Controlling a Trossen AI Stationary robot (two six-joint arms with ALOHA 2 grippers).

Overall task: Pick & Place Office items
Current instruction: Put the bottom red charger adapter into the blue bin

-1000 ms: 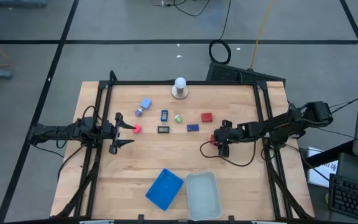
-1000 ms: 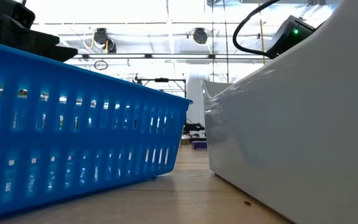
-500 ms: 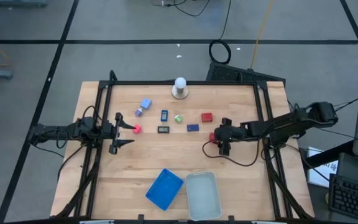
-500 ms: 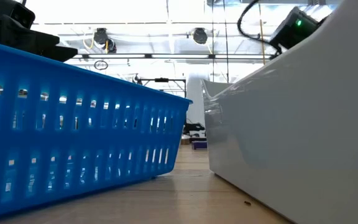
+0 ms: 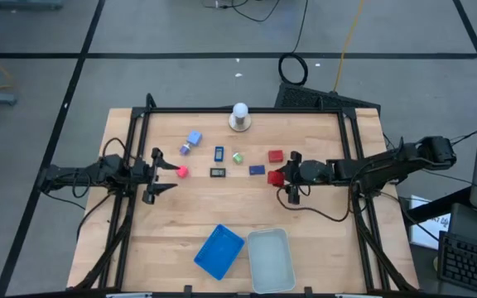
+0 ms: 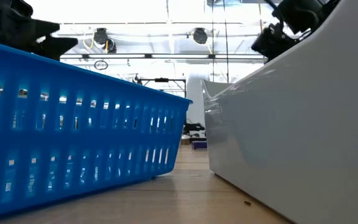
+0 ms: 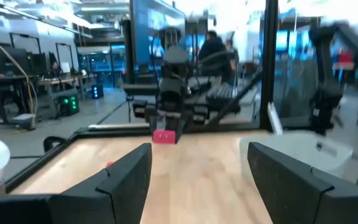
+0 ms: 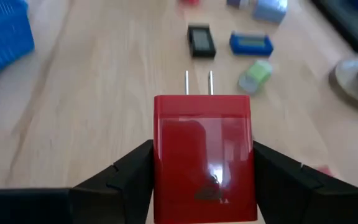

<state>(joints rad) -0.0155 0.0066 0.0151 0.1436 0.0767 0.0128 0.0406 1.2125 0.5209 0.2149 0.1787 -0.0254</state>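
our right gripper (image 5: 281,178) reaches in from the table's right side, fingers clamped on a red plug block (image 8: 202,152). our left gripper (image 5: 166,171) waits at the left side, fingers spread apart.

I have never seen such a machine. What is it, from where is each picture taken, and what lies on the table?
It is a robot with two dark arms at a wooden table; each arm ends in a two-finger gripper. One picture looks straight down from above. One looks level from the table top, close behind a blue tray and a clear tray. Two come from cameras on the wrists.

From above, small office items lie in the middle: a red block, a dark blue rectangle, a green bit, a black piece. A white ball on a round base stands at the far edge.

The right gripper is closed on a red plug with two metal prongs. The left gripper is open and empty, beside a small red piece.
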